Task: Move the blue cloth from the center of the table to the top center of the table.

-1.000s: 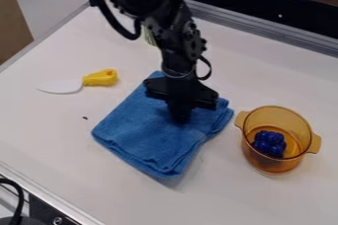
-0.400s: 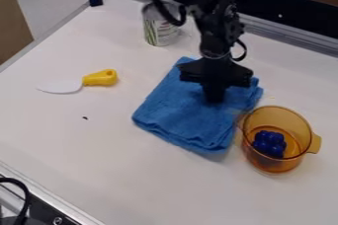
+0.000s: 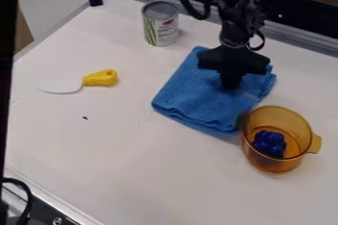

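Observation:
The black gripper (image 3: pixel 231 82) hangs from the upper right part of the view, its tip down on the blue cloth (image 3: pixel 191 94). The cloth lies folded on the white table, right of the middle and toward the back. It moves along with the gripper, which is shut on its upper part. The cloth's lower right corner is at the left side of the amber pot, behind its rim.
An amber pot (image 3: pixel 257 158) holding a dark blue toy (image 3: pixel 269 143) stands at the right. A can (image 3: pixel 160 25) stands behind and left of the cloth. At the left lies a knife with a yellow handle (image 3: pixel 100 78). A raised metal edge (image 3: pixel 297 35) runs along the back.
The gripper and the cloth have shifted together to the right and toward the back. The can, earlier mostly behind the arm, is now uncovered. A dark vertical shape has come in at the left edge.

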You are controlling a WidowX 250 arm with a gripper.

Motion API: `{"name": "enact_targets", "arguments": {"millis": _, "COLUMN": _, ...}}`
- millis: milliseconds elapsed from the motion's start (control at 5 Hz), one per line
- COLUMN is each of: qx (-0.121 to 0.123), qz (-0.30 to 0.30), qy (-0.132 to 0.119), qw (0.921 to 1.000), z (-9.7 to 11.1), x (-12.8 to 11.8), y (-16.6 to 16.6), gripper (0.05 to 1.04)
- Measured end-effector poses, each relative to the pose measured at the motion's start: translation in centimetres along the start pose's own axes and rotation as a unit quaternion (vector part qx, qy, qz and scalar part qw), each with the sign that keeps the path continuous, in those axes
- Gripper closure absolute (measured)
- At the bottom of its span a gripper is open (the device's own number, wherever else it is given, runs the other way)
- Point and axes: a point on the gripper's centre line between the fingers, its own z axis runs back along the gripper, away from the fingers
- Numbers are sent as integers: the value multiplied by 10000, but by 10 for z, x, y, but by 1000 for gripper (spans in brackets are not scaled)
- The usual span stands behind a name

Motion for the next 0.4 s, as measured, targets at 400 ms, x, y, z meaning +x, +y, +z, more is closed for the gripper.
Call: {"name": "enact_targets", "arguments": {"millis": 400, "qx": 129, "qz": 76, "qy": 10, "qw": 9999, "z": -11, "x": 32, "y": -11, "gripper": 1031}}
